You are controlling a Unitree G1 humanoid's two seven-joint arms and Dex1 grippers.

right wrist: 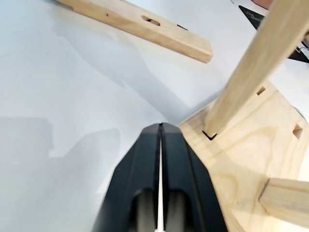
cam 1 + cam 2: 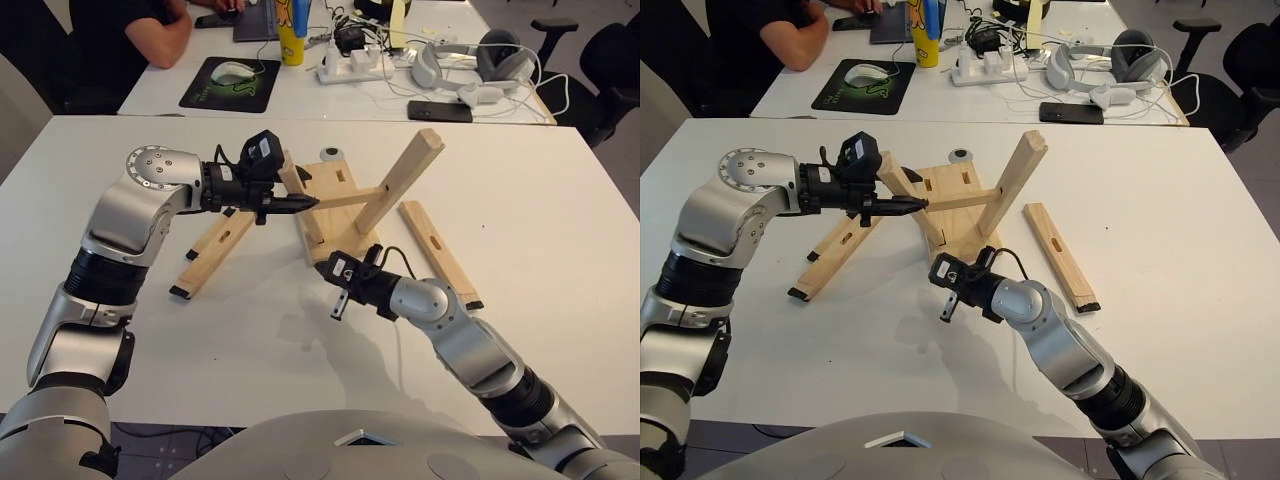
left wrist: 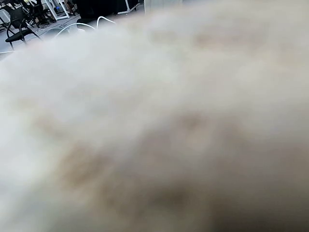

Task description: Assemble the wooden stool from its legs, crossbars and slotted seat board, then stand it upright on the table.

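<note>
Wooden crossbar [image 2: 350,196] is running 9-to-3 above the seat [image 2: 340,232], the left hand [image 2: 303,203] clamping the leg at its 9 o'clock end, the leaning leg [image 2: 400,180] waiting at 3. The right hand [image 2: 338,308], pressed together and empty, is hovering at 6.

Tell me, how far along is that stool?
Done: one leg stands in the seat board, a crossbar linking it to a second leg. In hand: the left gripper is at that crossbar's end; the right gripper, shut and empty, hovers near the board. Left: the left loose leg and right loose leg lie on the table unfitted, then everything needs flipping.
</note>
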